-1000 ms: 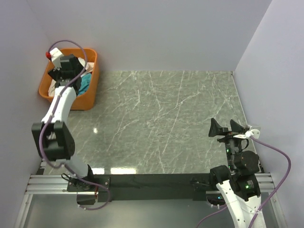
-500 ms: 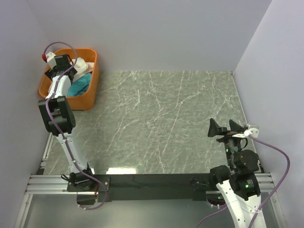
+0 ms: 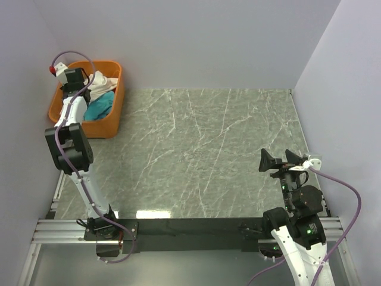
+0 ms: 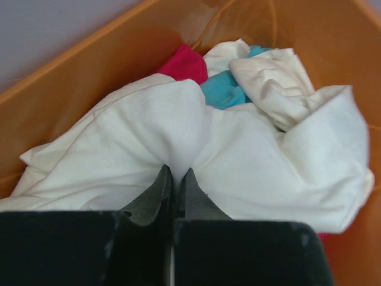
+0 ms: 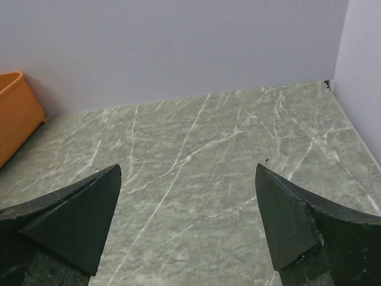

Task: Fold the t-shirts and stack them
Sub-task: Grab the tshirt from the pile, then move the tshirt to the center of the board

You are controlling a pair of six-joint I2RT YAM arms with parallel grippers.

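The t-shirts lie crumpled in the orange basket (image 3: 113, 107) at the far left. A large cream t-shirt (image 4: 268, 155) covers the pile; under it a teal one (image 4: 223, 92) and a red one (image 4: 184, 62) peek out. From above I see the cream t-shirt (image 3: 104, 82) and the teal one (image 3: 100, 109). My left gripper (image 4: 177, 174) is down in the basket, shut on a fold of the cream cloth. My right gripper (image 5: 187, 179) hangs open over bare tabletop at the near right, nothing between its fingers.
The grey marble table (image 3: 208, 149) stretches between the basket and the right arm. Pale walls close it in at the back and on both sides. The basket's orange wall (image 4: 71, 89) rises close around the left gripper.
My left arm reached deeper into the basket and its jaws shut on the cream t-shirt. The right arm barely moved.
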